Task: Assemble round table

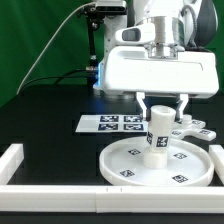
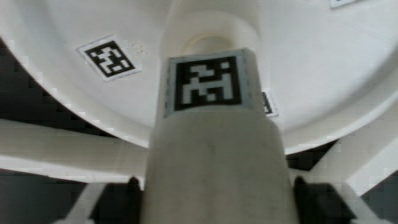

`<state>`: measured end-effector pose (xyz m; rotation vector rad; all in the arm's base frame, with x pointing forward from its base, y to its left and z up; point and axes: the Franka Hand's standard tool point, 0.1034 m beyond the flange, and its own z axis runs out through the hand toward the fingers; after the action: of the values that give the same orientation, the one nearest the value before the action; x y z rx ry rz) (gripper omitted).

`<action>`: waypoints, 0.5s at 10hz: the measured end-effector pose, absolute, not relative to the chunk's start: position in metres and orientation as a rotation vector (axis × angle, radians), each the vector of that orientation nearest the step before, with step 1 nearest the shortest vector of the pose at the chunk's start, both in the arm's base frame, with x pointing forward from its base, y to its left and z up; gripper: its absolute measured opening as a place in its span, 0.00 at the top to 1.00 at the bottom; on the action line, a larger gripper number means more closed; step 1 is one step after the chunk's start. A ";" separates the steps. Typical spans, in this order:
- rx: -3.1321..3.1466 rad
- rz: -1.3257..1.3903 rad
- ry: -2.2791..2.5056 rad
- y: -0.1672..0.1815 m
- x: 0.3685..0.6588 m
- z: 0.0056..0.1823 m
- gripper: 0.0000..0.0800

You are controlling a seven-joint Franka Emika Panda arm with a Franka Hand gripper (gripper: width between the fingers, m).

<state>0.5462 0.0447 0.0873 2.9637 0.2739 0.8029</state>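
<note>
Standing upright on disc [image 1: 122,166], leg [image 1: 157,141] clamped by gripper [image 1: 160,118]; foot [image 1: 193,128] beside disc.

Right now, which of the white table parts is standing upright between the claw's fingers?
The short cylinder leg, upright in the claw over the round disc. The disc lies flat; the cross-shaped foot lies outside the claw.

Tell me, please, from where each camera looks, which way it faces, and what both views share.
Exterior view: off the arm, looking across the table toward the arm; it sees the disc, marker board, foot and gripper.
Wrist view: on the wrist, looking down along the leg onto the disc; what seem to be the fingers flank the leg.
Shared: leg, disc, gripper.
</note>
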 end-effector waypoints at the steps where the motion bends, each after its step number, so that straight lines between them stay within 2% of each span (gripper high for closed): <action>1: 2.964 0.802 0.274 0.045 0.546 0.087 0.49; 2: 2.969 0.789 0.274 0.045 0.545 0.086 0.49; 3: 2.969 0.789 0.274 0.045 0.545 0.086 0.26; 4: 2.969 0.788 0.274 0.045 0.545 0.085 0.21; 5: 2.997 0.721 0.257 0.046 0.541 0.082 0.21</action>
<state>0.5415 0.0460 0.0816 2.9974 0.2573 0.7211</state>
